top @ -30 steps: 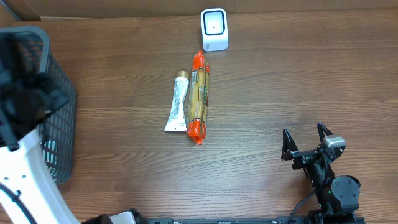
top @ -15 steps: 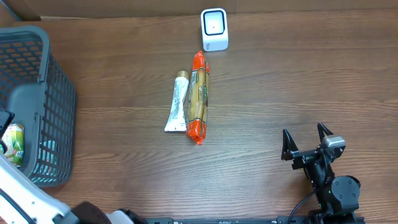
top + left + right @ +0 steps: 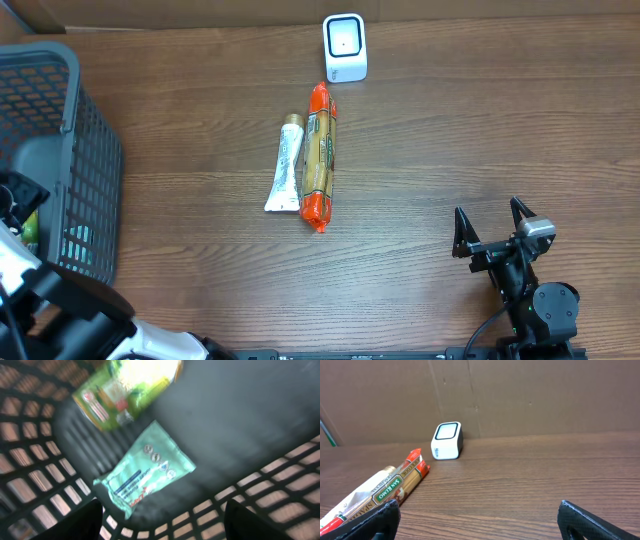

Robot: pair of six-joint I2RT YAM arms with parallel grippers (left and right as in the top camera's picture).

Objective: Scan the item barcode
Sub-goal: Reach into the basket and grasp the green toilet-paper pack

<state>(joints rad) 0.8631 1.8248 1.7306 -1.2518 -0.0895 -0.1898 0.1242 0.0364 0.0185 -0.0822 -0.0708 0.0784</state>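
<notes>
With a green pouch (image 3: 125, 390) and teal packet (image 3: 145, 475) in the left basket (image 3: 95, 170) beneath the spread, empty left claw (image 3: 166, 517), the spaghetti pack (image 3: 320, 150) and tube (image 3: 286, 165) are apparently already scanned, lying on the tabletop (image 3: 450, 130) near the far scanner (image 3: 344, 46); right claw (image 3: 490, 228) spread, idle.

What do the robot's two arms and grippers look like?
The right arm is black with a round joint, a grey block on top and a thin black cable; the right gripper has two pointed black fingers. The left arm is white with black sections.
</notes>
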